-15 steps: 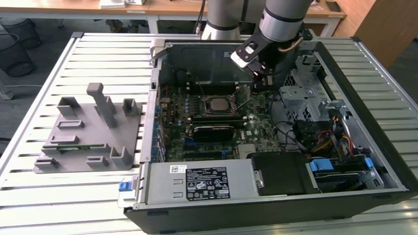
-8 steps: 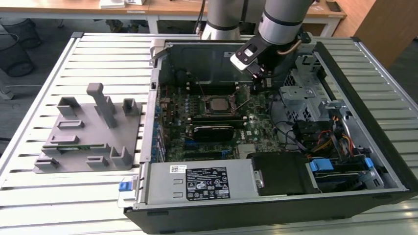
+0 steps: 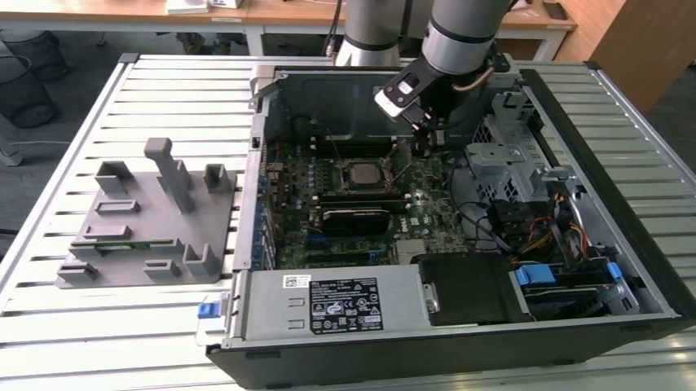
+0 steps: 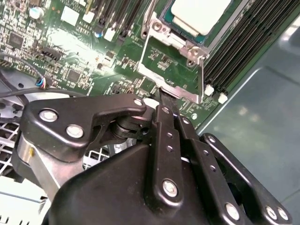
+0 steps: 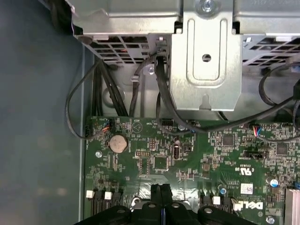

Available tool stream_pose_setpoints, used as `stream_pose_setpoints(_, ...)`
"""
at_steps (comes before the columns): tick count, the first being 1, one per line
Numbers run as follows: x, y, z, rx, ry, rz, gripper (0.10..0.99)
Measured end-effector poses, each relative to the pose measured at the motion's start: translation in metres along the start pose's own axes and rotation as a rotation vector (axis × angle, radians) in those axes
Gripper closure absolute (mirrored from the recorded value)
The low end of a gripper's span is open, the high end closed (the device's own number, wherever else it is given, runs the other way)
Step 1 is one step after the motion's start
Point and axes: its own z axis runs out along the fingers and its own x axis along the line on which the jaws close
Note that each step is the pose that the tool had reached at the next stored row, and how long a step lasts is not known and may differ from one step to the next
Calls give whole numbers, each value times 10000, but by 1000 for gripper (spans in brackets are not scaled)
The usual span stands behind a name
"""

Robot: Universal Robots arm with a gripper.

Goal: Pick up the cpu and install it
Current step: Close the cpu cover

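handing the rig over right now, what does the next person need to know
Pincer: shut, holding nothing, tips low over the board beside the socket frame.
Cpu: lying in the socket inside that frame, not in the pincer.
Done: pick-up and placing look finished.
Left: the socket frame is not yet latched down over the cpu.

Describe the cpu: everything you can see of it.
The cpu is a flat square chip with a pale silvery metal top and a thin darker rim. It lies flat in the socket frame on the motherboard, inside the open computer case. The gripper, shut, is beside it, not touching.
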Motion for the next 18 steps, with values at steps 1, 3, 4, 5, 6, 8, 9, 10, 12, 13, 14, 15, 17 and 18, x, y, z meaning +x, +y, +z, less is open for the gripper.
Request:
stream_pose_setpoints(1, 0, -14, 0, 0, 1, -1, 976)
stream_pose_setpoints(3, 1, -42, 1, 0, 2, 0, 976)
stream_pose_setpoints(4, 2, -57, 1, 0, 2, 0, 976)
stream_pose_setpoints(5, 2, -71, 2, 0, 2, 0, 976)
stream_pose_setpoints(6, 2, -83, 3, -1, 3, 0, 976)
stream_pose_setpoints(8, 2, -101, 7, 0, 2, 0, 976)
stream_pose_setpoints(9, 2, -109, 9, 0, 1, 0, 976)
stream_pose_setpoints(10, 2, -117, 11, 0, 0, 0, 976)
stream_pose_setpoints(12, 2, -134, 16, 0, 1, -1, 976)
stream_pose_setpoints(13, 2, -144, 19, 0, 1, 0, 976)
stream_pose_setpoints(14, 2, -155, 21, 0, 1, 0, 976)
stream_pose_setpoints(15, 2, -166, 23, 0, 1, 0, 976)
stream_pose_setpoints(17, 2, -185, 27, 0, 1, 0, 976)
stream_pose_setpoints(18, 2, -192, 30, 0, 1, 0, 976)
